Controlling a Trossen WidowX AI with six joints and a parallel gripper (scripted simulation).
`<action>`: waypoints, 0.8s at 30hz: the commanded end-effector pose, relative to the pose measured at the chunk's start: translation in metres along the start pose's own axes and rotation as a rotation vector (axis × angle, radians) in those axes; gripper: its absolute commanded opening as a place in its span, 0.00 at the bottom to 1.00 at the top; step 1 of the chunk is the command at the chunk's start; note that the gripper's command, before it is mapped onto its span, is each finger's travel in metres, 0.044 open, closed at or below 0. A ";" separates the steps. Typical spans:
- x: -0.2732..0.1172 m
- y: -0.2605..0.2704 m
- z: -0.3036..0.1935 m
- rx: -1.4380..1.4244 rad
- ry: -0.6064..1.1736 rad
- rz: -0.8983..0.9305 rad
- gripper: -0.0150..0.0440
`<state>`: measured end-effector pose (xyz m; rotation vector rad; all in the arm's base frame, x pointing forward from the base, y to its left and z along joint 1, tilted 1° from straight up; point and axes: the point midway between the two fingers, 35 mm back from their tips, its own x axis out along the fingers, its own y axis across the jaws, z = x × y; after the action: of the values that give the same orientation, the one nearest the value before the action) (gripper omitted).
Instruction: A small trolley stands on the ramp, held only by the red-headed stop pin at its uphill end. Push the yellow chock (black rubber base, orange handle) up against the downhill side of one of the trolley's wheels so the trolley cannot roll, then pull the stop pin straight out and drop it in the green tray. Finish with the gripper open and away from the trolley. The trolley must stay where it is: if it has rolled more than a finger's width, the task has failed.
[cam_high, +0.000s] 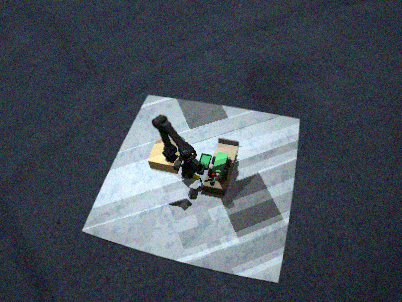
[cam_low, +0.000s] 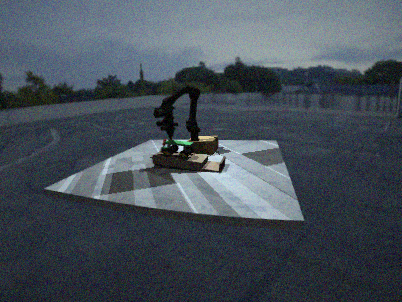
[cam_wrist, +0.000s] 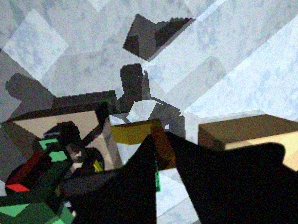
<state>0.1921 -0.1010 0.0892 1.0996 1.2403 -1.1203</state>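
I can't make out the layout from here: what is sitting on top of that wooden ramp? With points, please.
On the ramp (cam_high: 230, 149) (cam_low: 170, 161) stands the green trolley (cam_high: 220, 160) (cam_low: 184, 143), something red at one end. Its body hides whatever lies directly beneath it.
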 end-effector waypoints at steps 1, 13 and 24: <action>-0.014 0.002 0.000 0.006 -0.001 0.007 0.25; -0.028 0.004 0.001 -0.016 -0.001 0.007 0.25; -0.028 0.004 0.001 -0.379 -0.004 0.007 0.25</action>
<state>0.1955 -0.1008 0.1168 0.8953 1.3389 -0.9189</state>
